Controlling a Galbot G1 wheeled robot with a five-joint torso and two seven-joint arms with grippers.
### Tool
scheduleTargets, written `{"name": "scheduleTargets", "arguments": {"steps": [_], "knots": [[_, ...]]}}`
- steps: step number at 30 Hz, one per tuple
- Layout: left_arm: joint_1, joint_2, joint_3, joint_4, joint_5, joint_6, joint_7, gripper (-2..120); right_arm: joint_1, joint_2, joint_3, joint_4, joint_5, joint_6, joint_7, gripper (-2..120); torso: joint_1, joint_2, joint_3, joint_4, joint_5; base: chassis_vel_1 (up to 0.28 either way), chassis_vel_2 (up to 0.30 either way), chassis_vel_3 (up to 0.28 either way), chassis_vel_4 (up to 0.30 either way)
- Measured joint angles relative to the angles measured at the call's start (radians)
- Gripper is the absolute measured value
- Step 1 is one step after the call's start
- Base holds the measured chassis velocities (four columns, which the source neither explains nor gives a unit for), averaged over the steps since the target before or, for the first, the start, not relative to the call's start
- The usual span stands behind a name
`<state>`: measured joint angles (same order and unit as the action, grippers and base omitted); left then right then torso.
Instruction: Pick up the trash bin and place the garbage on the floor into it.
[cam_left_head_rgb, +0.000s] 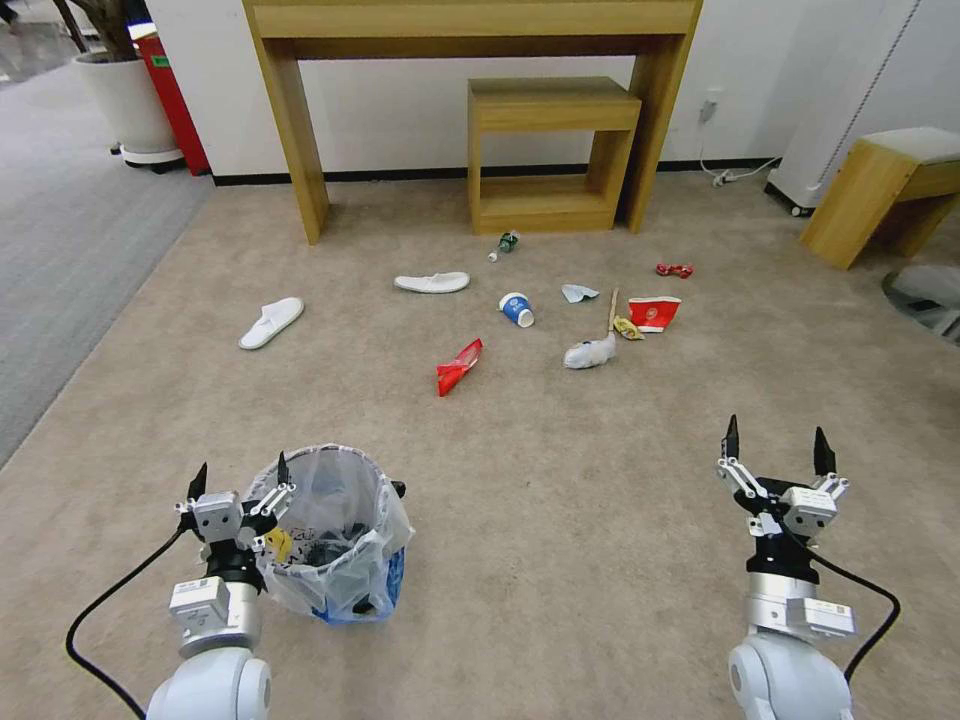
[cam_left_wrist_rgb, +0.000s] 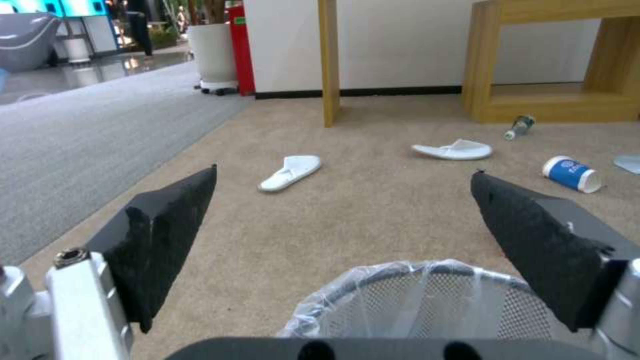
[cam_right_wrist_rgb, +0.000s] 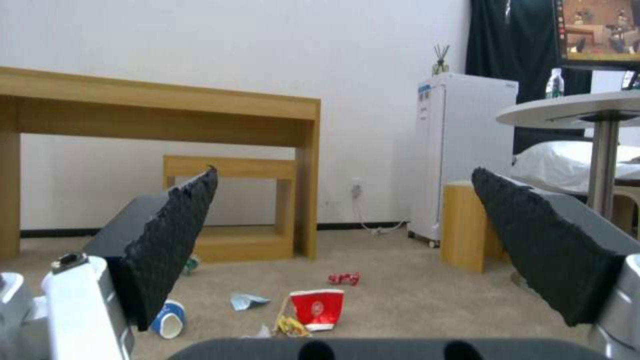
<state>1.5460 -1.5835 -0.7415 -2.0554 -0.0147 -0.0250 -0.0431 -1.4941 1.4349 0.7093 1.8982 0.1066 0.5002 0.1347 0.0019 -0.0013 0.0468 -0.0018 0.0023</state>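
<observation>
The trash bin (cam_left_head_rgb: 335, 535) stands on the beige floor (cam_left_head_rgb: 560, 500) near the robot, to the left, its clear bag bunched over the rim. The left gripper (cam_left_head_rgb: 240, 478) hovers at the bin's left rim, fingers spread, one on each side of the edge, grasping nothing. The right gripper (cam_left_head_rgb: 778, 442) hangs well apart to the right, fingers released. The garbage (cam_left_head_rgb: 516, 308) lies farther off, before the wooden desk (cam_left_head_rgb: 470, 30). If the fingers pinch only the loose bag, the bin may slip or tip. The cups' print can't be read.
</observation>
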Motion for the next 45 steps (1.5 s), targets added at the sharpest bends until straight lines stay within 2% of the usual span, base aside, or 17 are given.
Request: {"name": "scheduleTargets", "arguments": {"steps": [29,35,45], "knots": [[0.01,0.003,0.0,-0.019,-0.002,-0.016,0.0,100,-0.016,0.011,0.008,0.013,-0.015,0.011,-0.006,97,0.0,0.0,0.0,0.0,0.0,0.0,0.0,0.0,0.0],[0.014,0.002,-0.001,-0.019,-0.001,-0.02,0.0,100,-0.02,0.012,0.01,0.015,-0.017,0.012,-0.006,92,0.0,0.0,0.0,0.0,0.0,0.0,0.0,0.0,0.0],[0.018,0.001,0.001,-0.022,0.003,-0.024,0.0,100,-0.027,0.015,0.01,0.021,-0.019,0.016,-0.007,91,0.0,0.0,0.0,0.0,0.0,-0.023,0.021,0.015,-0.022]]}}
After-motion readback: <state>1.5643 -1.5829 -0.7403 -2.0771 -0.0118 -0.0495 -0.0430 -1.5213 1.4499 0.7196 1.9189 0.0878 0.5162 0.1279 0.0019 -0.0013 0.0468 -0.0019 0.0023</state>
